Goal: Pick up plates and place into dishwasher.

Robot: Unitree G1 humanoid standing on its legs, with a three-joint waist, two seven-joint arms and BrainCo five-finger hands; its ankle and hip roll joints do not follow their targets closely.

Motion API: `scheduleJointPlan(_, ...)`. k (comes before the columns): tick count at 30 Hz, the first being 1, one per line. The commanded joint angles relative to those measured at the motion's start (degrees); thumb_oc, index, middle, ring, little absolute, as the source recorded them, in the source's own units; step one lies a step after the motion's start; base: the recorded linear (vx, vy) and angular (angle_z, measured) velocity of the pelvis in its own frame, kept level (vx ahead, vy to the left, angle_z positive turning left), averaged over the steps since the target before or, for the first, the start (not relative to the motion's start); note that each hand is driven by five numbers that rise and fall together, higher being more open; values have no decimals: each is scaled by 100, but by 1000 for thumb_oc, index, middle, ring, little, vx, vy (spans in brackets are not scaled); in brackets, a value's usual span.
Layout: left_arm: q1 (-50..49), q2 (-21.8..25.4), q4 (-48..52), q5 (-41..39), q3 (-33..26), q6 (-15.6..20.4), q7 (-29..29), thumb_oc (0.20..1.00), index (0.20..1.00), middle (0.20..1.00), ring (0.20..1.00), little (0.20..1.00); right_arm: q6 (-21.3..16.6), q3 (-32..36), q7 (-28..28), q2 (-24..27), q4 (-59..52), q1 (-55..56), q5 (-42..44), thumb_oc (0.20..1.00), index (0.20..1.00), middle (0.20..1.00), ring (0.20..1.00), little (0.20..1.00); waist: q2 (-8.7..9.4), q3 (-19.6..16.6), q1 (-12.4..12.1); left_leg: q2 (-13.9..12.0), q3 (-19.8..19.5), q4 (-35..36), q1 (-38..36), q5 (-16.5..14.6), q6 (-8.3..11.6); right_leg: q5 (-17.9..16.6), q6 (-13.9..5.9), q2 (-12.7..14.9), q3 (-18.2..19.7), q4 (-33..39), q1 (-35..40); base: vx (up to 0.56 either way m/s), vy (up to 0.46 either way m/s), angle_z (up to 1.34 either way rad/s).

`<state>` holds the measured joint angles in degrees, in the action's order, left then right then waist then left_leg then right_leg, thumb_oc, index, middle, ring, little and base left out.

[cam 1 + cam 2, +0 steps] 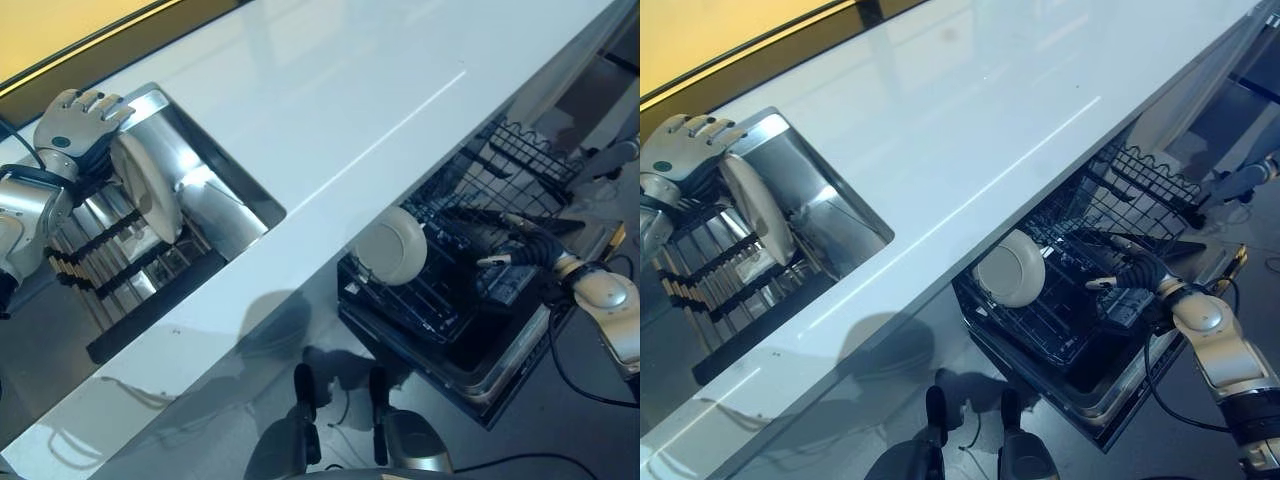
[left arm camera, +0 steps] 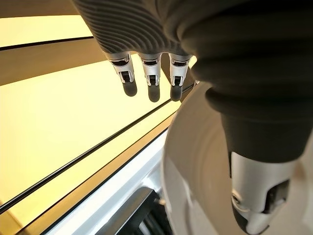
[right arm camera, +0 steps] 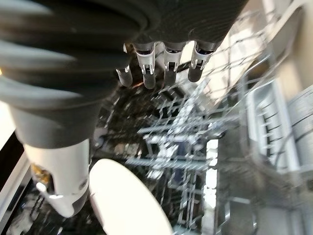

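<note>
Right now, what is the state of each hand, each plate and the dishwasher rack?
Left hand: over the sink, open at a plate.
Sink plate: on edge, free.
Right hand: open, over the rack.
Rack plate: standing in the rack, free.
Rack: pulled out.

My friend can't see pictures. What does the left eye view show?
The robot's left hand is open at a white plate standing upright in the sink's rack. Its right hand hovers open over the open dishwasher rack, where another plate stands.
</note>
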<state>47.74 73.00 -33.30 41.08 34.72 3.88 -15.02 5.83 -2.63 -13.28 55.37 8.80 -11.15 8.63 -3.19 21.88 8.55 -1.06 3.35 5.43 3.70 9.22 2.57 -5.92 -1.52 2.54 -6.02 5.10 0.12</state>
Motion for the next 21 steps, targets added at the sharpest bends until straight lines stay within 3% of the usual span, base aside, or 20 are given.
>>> scheduleJointPlan(1,148,390,-201,235,-269,17,20,1000,1000,1000,1000,1000,-323,249,120,312,-434,25,14,1000,1000,1000,1000,1000,191,-84,87,168,132,-43,-306,-772,-27,132,-591,388,222,-358,-384,-9,15,-13)
scheduleJointPlan(7,434,413,-245,206,107,214,184,1000,1000,1000,1000,1000,-413,133,312,373,-380,-193,92,1000,1000,1000,1000,1000,187,-58,78,175,142,-43,-322,-774,-23,123,-601,403,196,-354,-367,2,3,-8)
scheduleJointPlan(9,438,412,-241,112,121,320,106,683,683,683,683,683,-409,147,359,385,-459,-243,56,1000,1000,1000,1000,1000,187,-50,73,177,148,-43,-318,-775,-22,128,-597,401,191,-360,-373,0,0,0)
scheduleJointPlan(10,432,405,-245,116,90,399,60,363,363,363,363,363,-343,157,354,367,-497,-280,-2,1000,1000,1000,1000,1000,182,-52,66,182,140,-43,-314,-774,-19,130,-596,394,192,-362,-376,0,0,0)
scheduleJointPlan(11,432,409,-249,74,84,415,56,288,288,288,288,288,-308,152,338,366,-507,-291,-22,1000,1000,1000,1000,1000,179,-55,67,183,138,-43,-312,-773,-17,131,-597,393,190,-362,-378,0,0,0)
scheduleJointPlan(12,421,418,-233,-19,81,462,104,304,304,304,304,304,-305,153,317,377,-516,-264,-21,1000,1000,1000,1000,1000,177,-59,65,180,139,-43,-314,-774,-19,137,-598,395,178,-365,-373,0,0,0)
scheduleJointPlan(13,423,413,-225,-63,92,614,160,200,200,200,200,200,-319,151,335,383,-517,-240,-4,1000,1000,1000,1000,1000,172,-62,66,177,153,-43,-318,-777,-21,148,-597,394,168,-370,-367,0,0,0)
scheduleJointPlan(21,369,520,-31,-223,107,726,776,200,200,200,200,200,-405,189,404,392,-566,-220,50,1000,1000,1000,1000,1000,156,-109,37,181,121,-43,-364,-782,-20,130,-588,384,128,-314,-289,1,-4,0)
